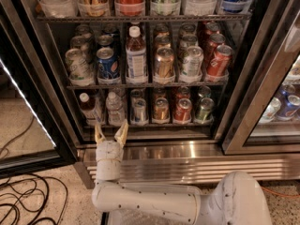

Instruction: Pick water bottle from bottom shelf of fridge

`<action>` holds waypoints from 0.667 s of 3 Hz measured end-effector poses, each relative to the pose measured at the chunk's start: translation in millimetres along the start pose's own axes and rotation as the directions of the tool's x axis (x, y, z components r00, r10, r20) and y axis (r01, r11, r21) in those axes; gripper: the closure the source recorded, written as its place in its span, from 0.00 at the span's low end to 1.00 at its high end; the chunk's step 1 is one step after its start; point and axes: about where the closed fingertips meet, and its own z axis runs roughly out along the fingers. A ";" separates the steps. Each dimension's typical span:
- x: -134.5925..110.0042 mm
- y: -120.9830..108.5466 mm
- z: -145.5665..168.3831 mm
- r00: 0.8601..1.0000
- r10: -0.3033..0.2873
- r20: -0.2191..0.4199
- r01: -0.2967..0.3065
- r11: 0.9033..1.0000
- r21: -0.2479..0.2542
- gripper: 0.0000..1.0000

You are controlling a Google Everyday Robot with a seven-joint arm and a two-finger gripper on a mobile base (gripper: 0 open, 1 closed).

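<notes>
At the left end of the bottom shelf [187,123] stands a dark bottle [86,108]. Just right of it is the water bottle [114,108], upright, long axis vertical, white cap on top. A silver can [139,110] comes next. The gripper [111,134] hangs before the fridge [187,151], in line with the water bottle but lower and outside the shelf, jaws spread wide towards it. The move likely calls for a rise and a straight reach inward, and both neighbours stand close.
</notes>
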 end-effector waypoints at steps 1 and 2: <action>2.0 -1.0 14.1 1.000 -0.006 -0.003 0.006 1.000 -0.004 0.30; 6.6 -5.2 27.4 1.000 -0.010 -0.009 0.010 1.000 0.006 0.30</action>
